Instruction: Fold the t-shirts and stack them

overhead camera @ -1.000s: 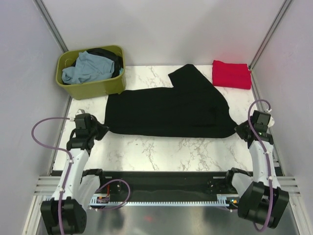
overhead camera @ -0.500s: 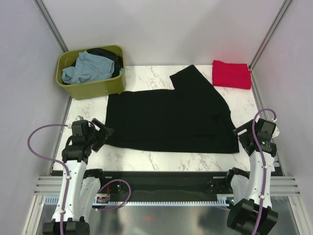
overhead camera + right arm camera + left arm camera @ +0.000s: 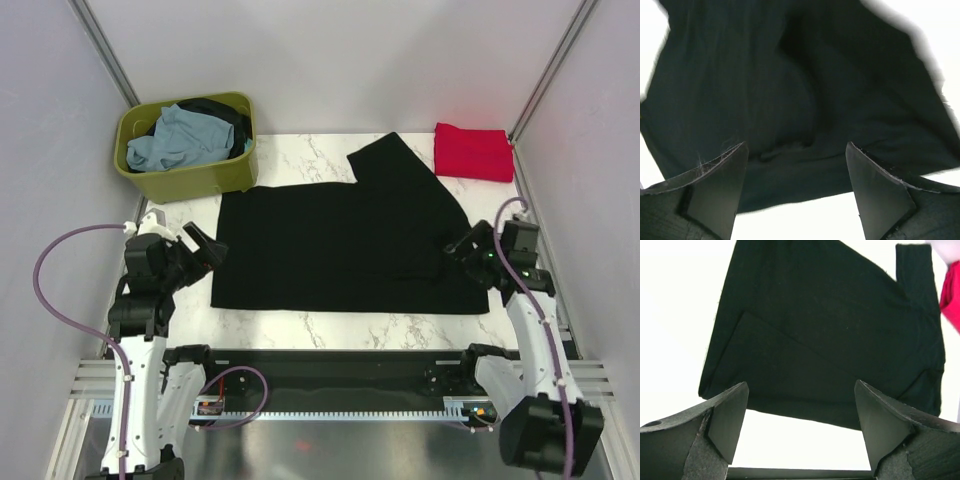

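Altogether one black t-shirt (image 3: 340, 240) partly folded, one red t-shirt (image 3: 473, 152) folded

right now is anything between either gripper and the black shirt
Nothing visible. The black t-shirt lies partly folded. The left gripper, open, faces its left edge, and the right gripper, open, is over its right edge. The green tub and the folded red t-shirt sit at the far corners, out of the way.
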You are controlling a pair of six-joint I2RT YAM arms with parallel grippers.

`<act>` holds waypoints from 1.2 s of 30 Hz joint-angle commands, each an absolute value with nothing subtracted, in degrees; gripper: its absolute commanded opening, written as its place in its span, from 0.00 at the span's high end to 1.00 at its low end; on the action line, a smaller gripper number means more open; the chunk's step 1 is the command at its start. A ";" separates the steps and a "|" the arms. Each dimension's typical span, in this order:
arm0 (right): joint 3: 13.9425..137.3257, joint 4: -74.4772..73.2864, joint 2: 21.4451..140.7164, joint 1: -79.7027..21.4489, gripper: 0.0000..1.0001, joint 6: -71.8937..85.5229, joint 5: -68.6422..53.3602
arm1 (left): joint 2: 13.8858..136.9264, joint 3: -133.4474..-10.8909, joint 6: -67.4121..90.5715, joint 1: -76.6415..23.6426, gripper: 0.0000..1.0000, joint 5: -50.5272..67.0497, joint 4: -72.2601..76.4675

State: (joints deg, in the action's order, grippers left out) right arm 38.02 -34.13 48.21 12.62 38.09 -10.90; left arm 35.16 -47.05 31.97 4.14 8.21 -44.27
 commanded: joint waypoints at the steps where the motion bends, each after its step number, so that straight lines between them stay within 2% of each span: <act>1: 36.75 -27.52 52.55 5.37 0.15 39.37 -9.84 | 33.93 -45.61 26.19 4.31 0.07 10.72 -40.35; 13: 30.85 -18.81 62.75 -3.87 0.23 43.15 -4.92 | 32.61 -45.44 26.46 4.39 0.08 8.44 -40.34; 16: 30.50 -16.88 64.42 -4.04 0.29 43.33 -4.66 | 32.52 -45.44 26.54 4.31 0.09 8.70 -40.25; 19: 30.41 -15.12 66.70 -4.31 0.44 43.59 -4.75 | 32.78 -45.35 26.54 4.39 0.09 8.79 -40.25; 23: 31.20 -13.45 68.90 -5.27 0.84 44.29 -4.92 | 32.70 -45.35 26.63 4.39 0.09 8.70 -40.25; 26: 33.39 -13.45 70.04 -7.55 0.96 44.73 -3.78 | 32.52 -45.35 26.63 4.39 0.09 8.70 -40.34; 33: 43.83 -14.68 77.85 -15.99 1.00 44.74 2.81 | 31.99 -45.18 26.81 4.31 0.09 8.35 -40.34; 35: 46.13 -14.77 81.62 -18.62 0.94 44.04 4.56 | 31.99 -45.18 26.81 4.39 0.09 8.26 -40.34; 36: 48.67 -14.94 83.04 -19.33 0.87 43.60 6.31 | 31.91 -45.18 26.81 4.39 0.09 8.26 -40.25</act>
